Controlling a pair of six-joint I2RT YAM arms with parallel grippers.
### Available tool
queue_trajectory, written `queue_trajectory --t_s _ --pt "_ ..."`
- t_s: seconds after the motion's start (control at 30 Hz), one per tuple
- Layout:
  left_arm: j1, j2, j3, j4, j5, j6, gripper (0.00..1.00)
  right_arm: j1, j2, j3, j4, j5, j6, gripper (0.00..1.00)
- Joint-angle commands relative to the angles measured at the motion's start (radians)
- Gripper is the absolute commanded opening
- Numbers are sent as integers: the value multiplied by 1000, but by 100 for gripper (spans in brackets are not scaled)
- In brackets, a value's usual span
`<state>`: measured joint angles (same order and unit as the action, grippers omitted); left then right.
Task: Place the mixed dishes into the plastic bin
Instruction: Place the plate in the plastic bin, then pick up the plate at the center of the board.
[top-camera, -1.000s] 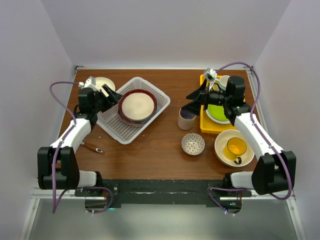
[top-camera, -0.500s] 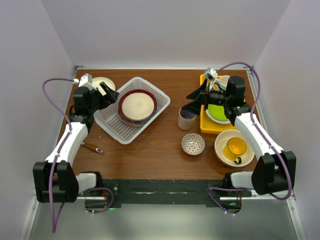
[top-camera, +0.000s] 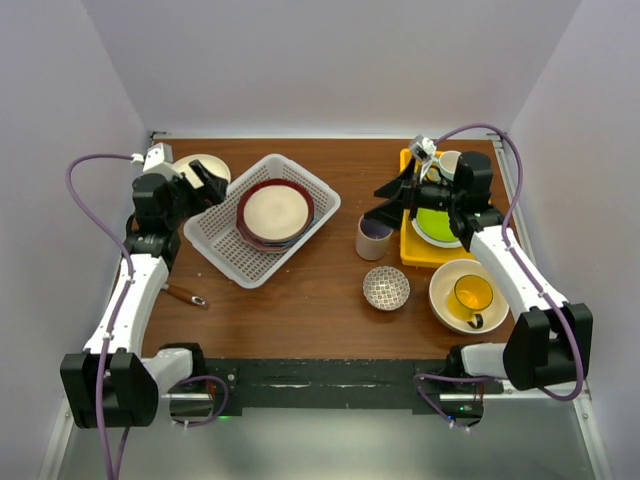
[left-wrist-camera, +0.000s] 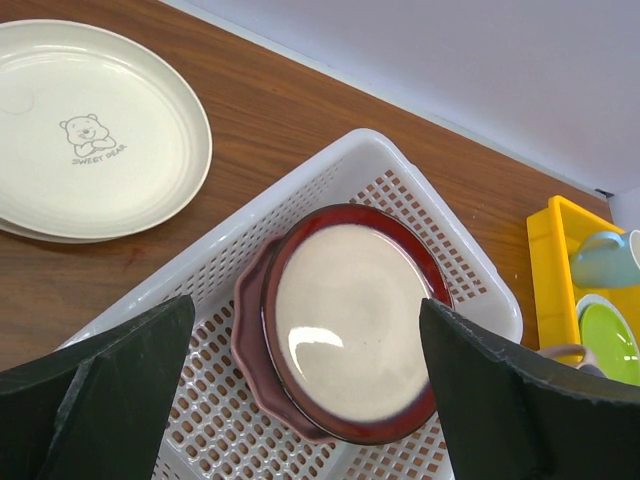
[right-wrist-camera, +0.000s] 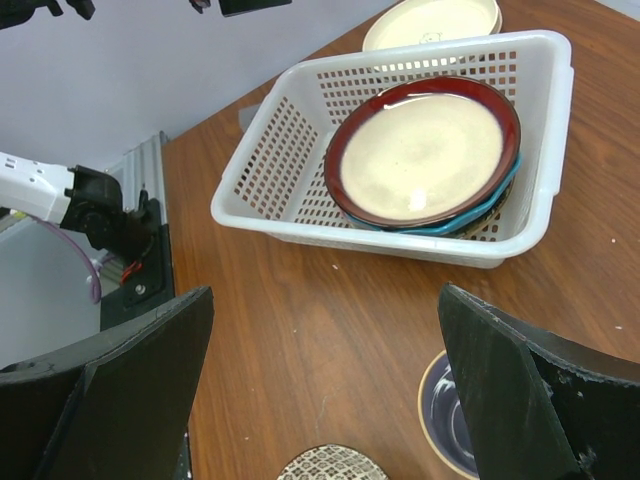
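Observation:
The white plastic bin (top-camera: 226, 254) sits left of centre and holds a stack of plates topped by a red-rimmed cream plate (top-camera: 275, 211). In the left wrist view this plate (left-wrist-camera: 350, 320) lies on a pink scalloped plate (left-wrist-camera: 248, 345) inside the bin (left-wrist-camera: 400, 160). A cream bear-print plate (left-wrist-camera: 95, 130) lies on the table behind the bin. My left gripper (top-camera: 212, 182) is open and empty above the bin's left edge. My right gripper (top-camera: 385, 203) is open and empty above a beige mug (top-camera: 373, 238). A patterned bowl (top-camera: 386, 288) and a large cream bowl (top-camera: 450, 310) holding a yellow mug (top-camera: 473, 294) stand at the right front.
A yellow tray (top-camera: 422, 252) at the back right carries a green plate (top-camera: 437, 226) and a light blue mug (left-wrist-camera: 605, 260). A wooden-handled utensil (top-camera: 184, 296) lies near the table's left edge. The right wrist view shows the bin (right-wrist-camera: 400, 240), the beige mug (right-wrist-camera: 450, 410) and the patterned bowl (right-wrist-camera: 325, 465).
My left arm has drawn back and to the left, away from the bin, with its gripper open. The right arm and the dishes have not moved.

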<state>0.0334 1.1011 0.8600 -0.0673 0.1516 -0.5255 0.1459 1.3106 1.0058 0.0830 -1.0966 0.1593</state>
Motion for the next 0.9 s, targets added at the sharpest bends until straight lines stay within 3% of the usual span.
queue_trajectory --t_s 0.0,0.87 --pt "23 -33 45 3 -6 44 100 -8 -36 4 23 -32 -12 98" --pt "120 31 112 32 36 1 100 -17 -40 4 20 -43 -17 98"
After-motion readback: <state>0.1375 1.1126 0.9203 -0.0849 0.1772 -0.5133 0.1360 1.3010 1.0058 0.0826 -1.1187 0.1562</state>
